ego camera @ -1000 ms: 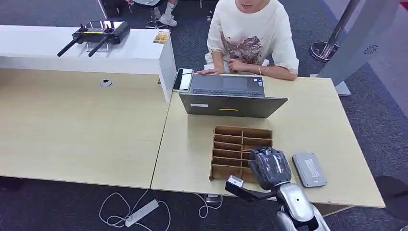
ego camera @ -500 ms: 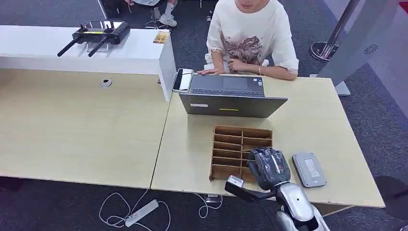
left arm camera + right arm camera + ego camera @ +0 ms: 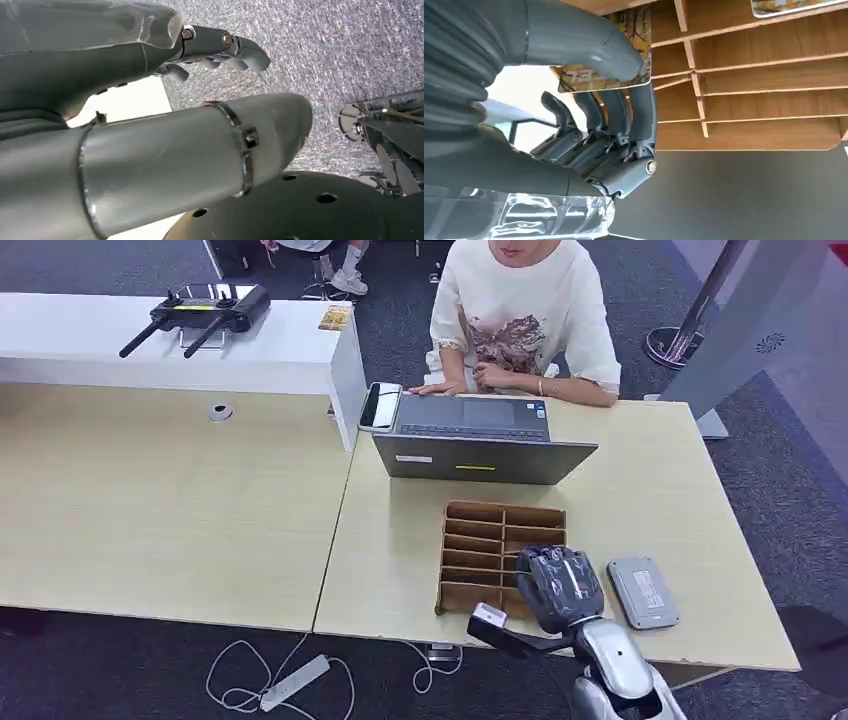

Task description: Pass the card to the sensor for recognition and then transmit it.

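Note:
My right hand (image 3: 560,585) hovers over the near right corner of the wooden slotted card rack (image 3: 490,530). In the right wrist view its thick thumb lies on one face of a yellowish picture card (image 3: 636,30) and its dark fingers (image 3: 624,115) curl under the other, so the card is pinched at the rack (image 3: 749,105). A second card (image 3: 794,4) sits in a near left slot. The grey flat sensor (image 3: 643,592) lies on the table just right of the hand. My left hand (image 3: 215,42) hangs over grey carpet, holding nothing.
An open laptop (image 3: 480,445) stands behind the rack, with a person (image 3: 520,320) seated at it and a phone (image 3: 380,405) beside it. A white counter (image 3: 180,340) carries a black controller (image 3: 200,310). A power strip (image 3: 295,682) lies on the floor.
My right hand has closed slightly over the rack. Nothing else has moved.

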Robot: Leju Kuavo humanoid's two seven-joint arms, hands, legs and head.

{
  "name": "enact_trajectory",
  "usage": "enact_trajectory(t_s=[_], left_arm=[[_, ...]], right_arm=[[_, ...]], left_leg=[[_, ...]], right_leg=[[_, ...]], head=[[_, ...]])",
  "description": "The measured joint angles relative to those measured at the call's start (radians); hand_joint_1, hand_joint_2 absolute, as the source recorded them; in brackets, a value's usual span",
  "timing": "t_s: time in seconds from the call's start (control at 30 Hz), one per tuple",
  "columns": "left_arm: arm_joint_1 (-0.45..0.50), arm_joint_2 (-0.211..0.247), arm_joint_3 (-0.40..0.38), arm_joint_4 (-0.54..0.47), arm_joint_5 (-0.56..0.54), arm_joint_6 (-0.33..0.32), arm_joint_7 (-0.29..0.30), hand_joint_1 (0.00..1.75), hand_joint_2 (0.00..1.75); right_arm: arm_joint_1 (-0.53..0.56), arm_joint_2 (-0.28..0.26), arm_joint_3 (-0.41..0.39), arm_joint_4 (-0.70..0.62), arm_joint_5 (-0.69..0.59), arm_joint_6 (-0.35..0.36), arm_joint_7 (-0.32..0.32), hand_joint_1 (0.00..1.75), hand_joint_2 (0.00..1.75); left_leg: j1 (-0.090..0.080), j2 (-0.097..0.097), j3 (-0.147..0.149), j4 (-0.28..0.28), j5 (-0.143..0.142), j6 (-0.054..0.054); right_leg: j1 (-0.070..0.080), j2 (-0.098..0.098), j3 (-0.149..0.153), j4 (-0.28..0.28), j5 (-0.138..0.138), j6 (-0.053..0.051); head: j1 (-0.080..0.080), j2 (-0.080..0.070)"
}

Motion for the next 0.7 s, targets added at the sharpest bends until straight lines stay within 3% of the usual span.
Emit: enact_trajectory(t_s=[0.7], left_arm=[[0.000,0.000,0.000,0.000,0.008,0.002,0.000,0.00,0.00]], right_arm=[[0.056,-0.055,-0.088,-0.143,-0.339,0.118,-0.197,1.75,1.75]], left_leg=[[0.000,0.000,0.000,0.000,0.000,0.000]], right_leg=[[0.000,0.000,0.000,0.000,0.000,0.000]], head=[[0.000,0.000]])
